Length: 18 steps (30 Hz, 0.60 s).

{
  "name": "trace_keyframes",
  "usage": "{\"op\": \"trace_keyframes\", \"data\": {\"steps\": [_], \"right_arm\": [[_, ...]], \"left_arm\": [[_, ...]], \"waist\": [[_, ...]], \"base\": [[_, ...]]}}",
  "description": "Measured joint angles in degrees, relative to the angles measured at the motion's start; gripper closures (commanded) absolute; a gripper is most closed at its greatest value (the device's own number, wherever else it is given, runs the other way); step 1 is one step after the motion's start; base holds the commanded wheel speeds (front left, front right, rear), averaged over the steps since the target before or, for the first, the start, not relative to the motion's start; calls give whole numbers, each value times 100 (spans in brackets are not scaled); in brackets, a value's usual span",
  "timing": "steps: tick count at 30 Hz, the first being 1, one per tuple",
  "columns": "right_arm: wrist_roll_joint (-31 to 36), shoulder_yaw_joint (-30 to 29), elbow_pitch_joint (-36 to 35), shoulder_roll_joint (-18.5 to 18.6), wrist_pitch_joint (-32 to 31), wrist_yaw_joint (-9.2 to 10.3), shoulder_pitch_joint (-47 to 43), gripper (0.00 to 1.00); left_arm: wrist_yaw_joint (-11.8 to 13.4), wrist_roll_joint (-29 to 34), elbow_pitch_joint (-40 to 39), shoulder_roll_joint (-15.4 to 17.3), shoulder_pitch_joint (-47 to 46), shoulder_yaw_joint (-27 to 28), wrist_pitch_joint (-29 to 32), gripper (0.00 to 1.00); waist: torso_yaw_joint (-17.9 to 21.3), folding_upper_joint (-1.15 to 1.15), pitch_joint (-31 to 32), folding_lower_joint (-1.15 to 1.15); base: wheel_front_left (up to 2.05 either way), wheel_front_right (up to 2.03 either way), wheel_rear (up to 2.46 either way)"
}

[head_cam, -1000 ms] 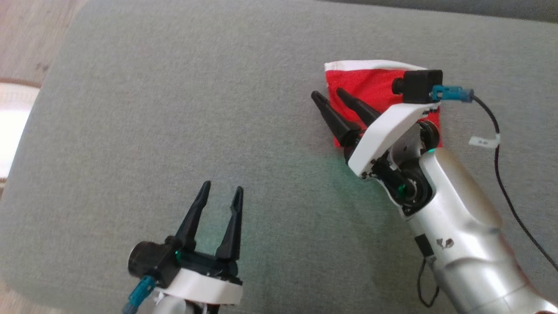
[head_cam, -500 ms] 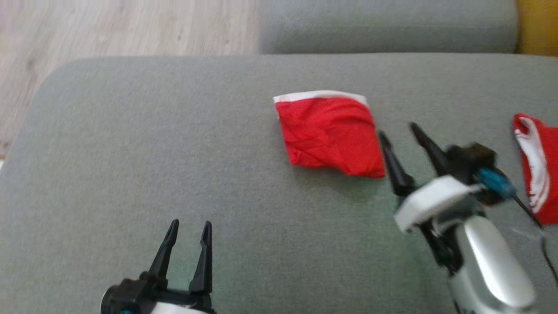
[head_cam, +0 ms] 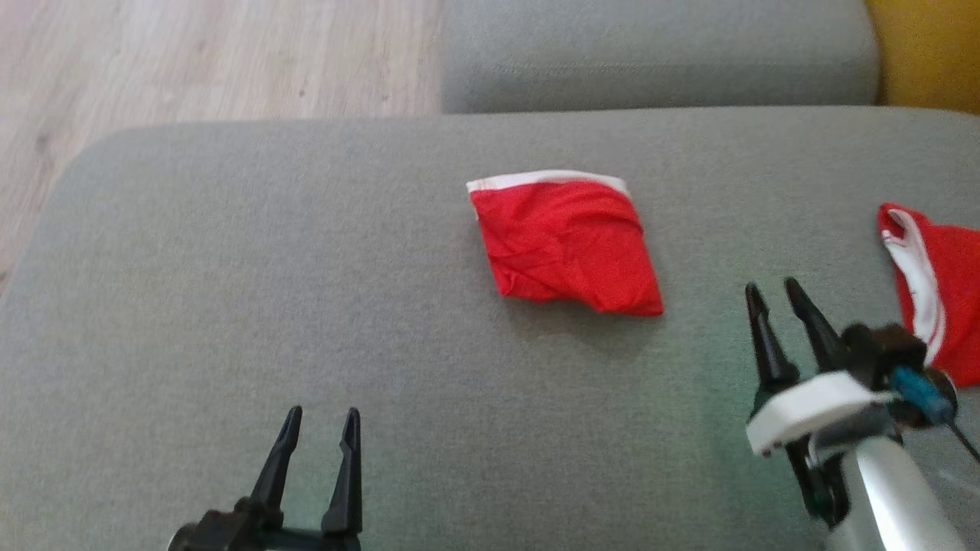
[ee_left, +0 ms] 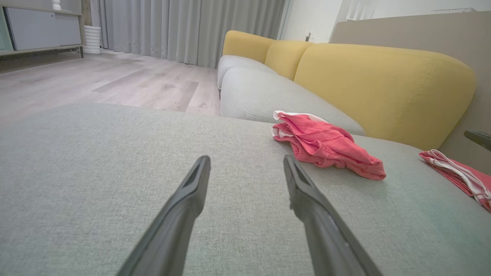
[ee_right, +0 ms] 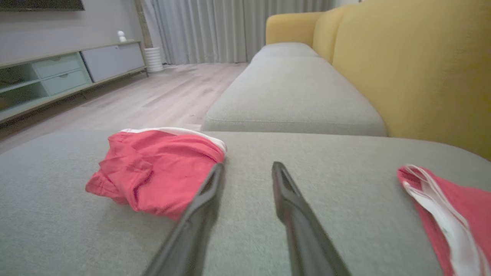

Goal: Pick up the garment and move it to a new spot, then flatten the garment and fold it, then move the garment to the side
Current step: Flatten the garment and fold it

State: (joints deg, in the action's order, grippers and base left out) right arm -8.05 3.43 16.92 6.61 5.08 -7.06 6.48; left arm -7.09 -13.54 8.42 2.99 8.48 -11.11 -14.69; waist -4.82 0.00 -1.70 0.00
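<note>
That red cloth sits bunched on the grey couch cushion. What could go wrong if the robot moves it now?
The red cloth looks loosely folded, with rumpled edges; a pinch on one layer could pull it open. A second red garment lies close to the right end effector, so a reach might snag or drag the wrong piece.

- Grey fabric seat cushion (head_cam: 230,306): flat top, rounded far-left corner.
- Folded red garment (head_cam: 566,249) w/ white band on far edge, lying approx mid-cushion, a bit rumpled.
- 2nd red garment (head_cam: 938,283) w/ white trim, at cushion's right side, well apart from 1st.
</note>
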Motion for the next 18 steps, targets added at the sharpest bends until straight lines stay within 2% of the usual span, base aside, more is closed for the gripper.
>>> {"op": "trace_keyframes", "data": {"steps": [1, 2, 7, 10, 14, 18], "right_arm": [[-2, 29, 60, -9, -3, 0, 96, 91], [-2, 60, 123, -10, -4, 0, 219, 100], [64, 403, 770, 22, -63, 0, 1238, 100], [188, 624, 1635, 21, -45, 0, 1944, 100], [215, 705, 2501, -2, 74, 0, 2243, 100], [215, 845, 3075, -44, 303, 0, 2381, 100]], "left_arm": [[-1, 0, -13, 0, -9, -2, 0, 0], [-3, 0, -26, 0, -29, -7, 0, 0], [-5, -1, -37, -1, -382, -132, 0, 0], [-31, -10, -57, -3, -632, -304, 0, 0], [-48, -119, -43, -5, -685, -438, 0, 0], [-48, -127, -26, -5, -690, -435, 0, 0]], "waist": [[-28, 0, -53, 0], [-59, 0, -111, 0], [-271, 0, -456, 1], [-546, 0, -687, 1], [-849, 0, -835, 1], [-1073, 0, -934, 1]], "base": [[0, 0, 0], [0, 0, 0], [0, 0, 0], [0, 0, 0], [0, 0, 0], [0, 0, 0]]}}
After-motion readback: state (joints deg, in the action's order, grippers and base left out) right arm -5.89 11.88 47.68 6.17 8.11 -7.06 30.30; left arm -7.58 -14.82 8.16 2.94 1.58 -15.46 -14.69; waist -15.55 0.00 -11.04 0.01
